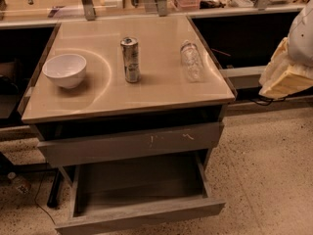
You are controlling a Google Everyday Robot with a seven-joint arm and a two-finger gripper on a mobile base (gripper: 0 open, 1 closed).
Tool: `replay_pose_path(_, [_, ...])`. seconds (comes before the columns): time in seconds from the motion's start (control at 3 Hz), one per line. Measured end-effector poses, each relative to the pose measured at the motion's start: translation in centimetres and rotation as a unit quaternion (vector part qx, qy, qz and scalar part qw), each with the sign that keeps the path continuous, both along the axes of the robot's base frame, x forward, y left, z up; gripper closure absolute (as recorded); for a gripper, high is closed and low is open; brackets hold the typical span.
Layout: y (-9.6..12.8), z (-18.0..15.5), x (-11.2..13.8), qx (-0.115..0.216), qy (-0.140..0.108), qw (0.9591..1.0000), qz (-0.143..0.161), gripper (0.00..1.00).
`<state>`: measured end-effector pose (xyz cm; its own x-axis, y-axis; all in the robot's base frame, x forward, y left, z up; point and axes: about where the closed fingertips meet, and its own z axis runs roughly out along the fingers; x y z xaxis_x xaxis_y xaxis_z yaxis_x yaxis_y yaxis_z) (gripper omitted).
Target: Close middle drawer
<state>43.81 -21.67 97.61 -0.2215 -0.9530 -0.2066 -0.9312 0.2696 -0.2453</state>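
Camera view: boxy grey middle drawer [146,213]; gripper [287,77] right.

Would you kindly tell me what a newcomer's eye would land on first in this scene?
The middle drawer gapes wide open low at the front, its tray bare. On the tabletop above sit a white bowl at the left, a can in the middle and a clear bottle to the right. The pale pincer hangs at the right edge, well apart from the drawer.
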Motion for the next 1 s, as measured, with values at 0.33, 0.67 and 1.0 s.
replay_pose_path(0.33, [0.0, 0.0, 0.0, 0.0, 0.0, 1.0, 0.0, 0.88])
replay_pose_path(0.67, [0.0, 0.3, 0.3, 0.002, -0.008, 1.0, -0.001, 1.0])
replay_pose_path(1.0, [0.4, -1.7, -0.3, 0.008, -0.014, 0.9998, -0.011, 1.0])
